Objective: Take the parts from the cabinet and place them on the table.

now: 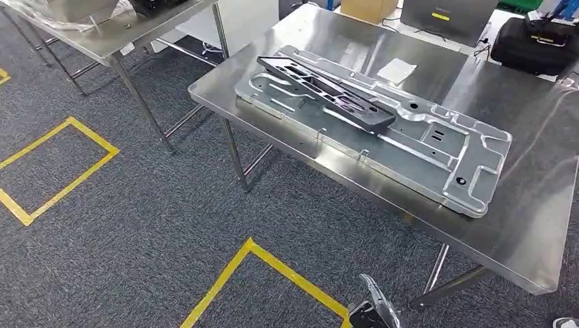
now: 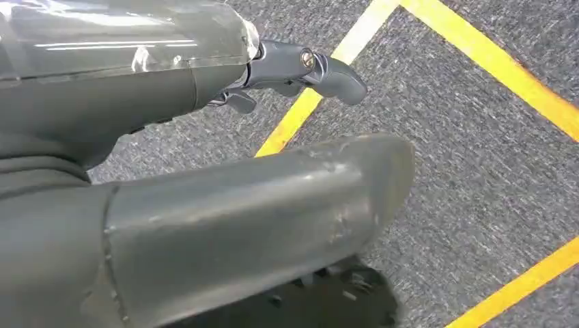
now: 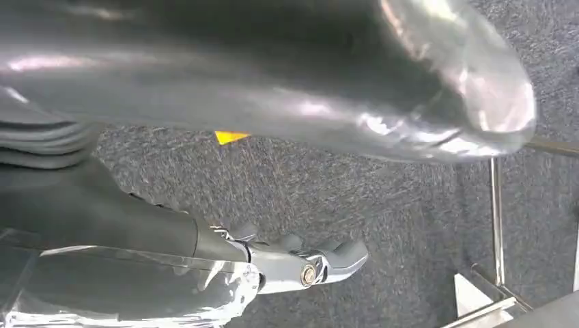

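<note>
Both parts already on the steel surface (image 1: 532,232), dark frame (image 1: 326,93) laid across the silver panel (image 1: 437,157), likely stacked to keep space, while left hand (image 2: 205,137) and right hand (image 3: 225,225) hang empty, fingers loosely apart, over carpet.

No text can be read; the yellow label (image 1: 440,16) on the grey case (image 1: 447,19) is too blurred.

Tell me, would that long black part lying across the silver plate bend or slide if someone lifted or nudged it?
The black part looks like a rigid frame with cut-outs, so it probably stays stiff. It rests on the smooth silver plate, so a nudge would likely make it slide. Being long, it may tilt if lifted at one end.
</note>
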Controlling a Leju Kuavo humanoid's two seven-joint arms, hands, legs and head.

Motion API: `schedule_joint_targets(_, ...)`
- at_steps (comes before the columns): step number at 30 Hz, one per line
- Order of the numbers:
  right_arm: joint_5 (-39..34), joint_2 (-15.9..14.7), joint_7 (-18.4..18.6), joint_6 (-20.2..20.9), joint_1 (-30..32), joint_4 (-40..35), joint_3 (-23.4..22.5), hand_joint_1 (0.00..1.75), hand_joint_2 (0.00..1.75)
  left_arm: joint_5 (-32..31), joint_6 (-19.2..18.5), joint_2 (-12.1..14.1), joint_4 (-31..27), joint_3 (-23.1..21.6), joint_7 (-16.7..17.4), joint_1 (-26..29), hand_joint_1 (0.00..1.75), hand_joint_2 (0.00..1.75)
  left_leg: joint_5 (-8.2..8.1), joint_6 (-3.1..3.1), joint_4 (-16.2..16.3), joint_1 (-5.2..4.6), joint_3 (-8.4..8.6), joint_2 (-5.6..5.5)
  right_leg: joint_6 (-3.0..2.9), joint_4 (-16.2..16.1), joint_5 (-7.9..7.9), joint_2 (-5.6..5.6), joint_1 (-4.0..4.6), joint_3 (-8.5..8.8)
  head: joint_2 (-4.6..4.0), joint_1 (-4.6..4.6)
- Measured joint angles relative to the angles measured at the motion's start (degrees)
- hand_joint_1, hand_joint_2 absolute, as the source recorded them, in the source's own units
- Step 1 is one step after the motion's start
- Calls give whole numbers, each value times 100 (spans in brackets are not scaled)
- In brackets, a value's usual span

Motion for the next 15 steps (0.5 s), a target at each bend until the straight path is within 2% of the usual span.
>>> schedule_joint_targets(1,-11,-2,2,-6,-3,6,6,0,0,0,2,7,-2,0,2,-16,0,0,8,19,-31,-32,-5,0,44,3,-4,1,28,-4,0,4)
schedule_joint_targets(4,-39,-15,7,-22,-10,20,35,0,0,0,18,13,0,0,9,-7,0,0,28,96,-49,-53,-16,-32,143,-51,26,-14,11,22,0,-4)
schedule_joint_targets(5,-39,-18,4,-44,-11,15,37,0,0,0,20,11,0,0,11,-7,0,0,99,161,-148,20,53,-39,186,-20,1,-10,30,19,0,0)
schedule_joint_targets(6,-39,-28,7,-75,5,15,42,0,0,0,22,2,0,-2,11,-15,0,0,125,186,-186,8,61,-40,199,104,-113,29,13,-20,0,15)
schedule_joint_targets(7,-39,-55,6,-135,17,13,42,0,0,0,26,2,0,-2,9,-25,0,0,147,224,-189,7,49,-35,204,422,-353,44,5,-171,0,31)
schedule_joint_targets(9,-48,-98,-13,-231,64,7,42,0,0,0,33,-9,-2,-7,7,-32,0,0,148,228,-183,-3,24,-43,229,1334,-804,64,-5,-607,0,39)
schedule_joint_targets(10,-88,-109,-68,-273,95,-11,42,0,0,0,31,-13,0,-7,0,-31,0,0,147,228,-176,-6,17,-51,239,1624,-881,64,-4,-755,0,37)
schedule_joint_targets(11,-153,-114,-164,-332,114,-39,42,0,0,0,17,-24,-2,-4,-11,-32,0,0,144,227,-168,-6,16,-58,247,1684,-814,64,-5,-796,0,39)
schedule_joint_targets(12,-190,-122,-219,-345,114,-68,42,0,0,0,-15,-31,-2,-4,-42,-33,0,0,135,222,-157,-4,22,-64,249,1464,-613,64,-7,-703,0,39)
schedule_joint_targets(14,-271,-149,-276,-330,102,-204,42,0,0,0,-121,-59,-2,4,-166,-55,0,0,99,183,-109,2,34,-86,237,482,-69,65,-22,-213,0,42)
schedule_joint_targets(15,-317,-162,-335,-302,77,-304,37,0,0,0,-175,-81,-2,26,-262,-67,0,0,74,158,-73,0,25,-89,221,68,27,80,-25,-23,0,44)
